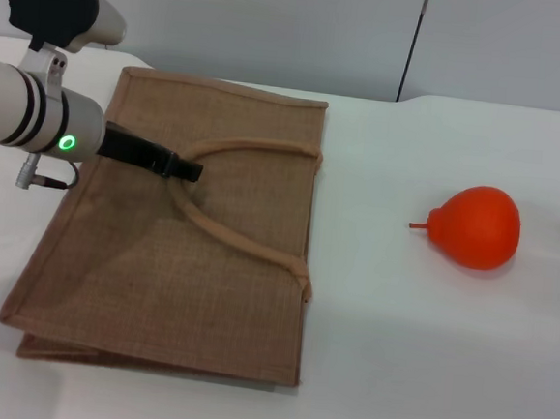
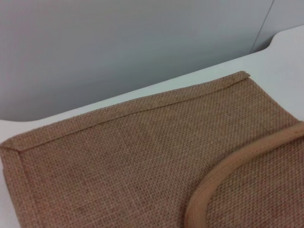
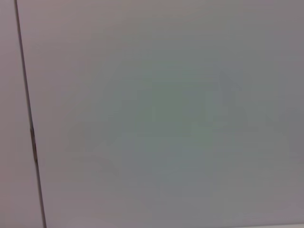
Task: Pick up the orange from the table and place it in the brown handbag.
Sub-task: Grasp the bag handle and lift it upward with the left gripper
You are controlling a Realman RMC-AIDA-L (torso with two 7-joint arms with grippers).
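Note:
The orange (image 1: 478, 225) lies on the white table (image 1: 422, 376) at the right, with its stem pointing left towards the bag. The brown handbag (image 1: 160, 258) lies flat on the left half of the table, one lighter handle (image 1: 248, 248) on top of it. My left gripper (image 1: 188, 170) hovers over the bag's upper middle, its tip at the handle loop. The left wrist view shows the bag's weave (image 2: 133, 156) and a piece of handle (image 2: 228, 171). My right gripper is out of view, and its wrist view shows only a grey wall.
A grey wall (image 1: 275, 25) runs behind the table's far edge. Bare white tabletop lies between the bag and the orange (image 1: 366, 226).

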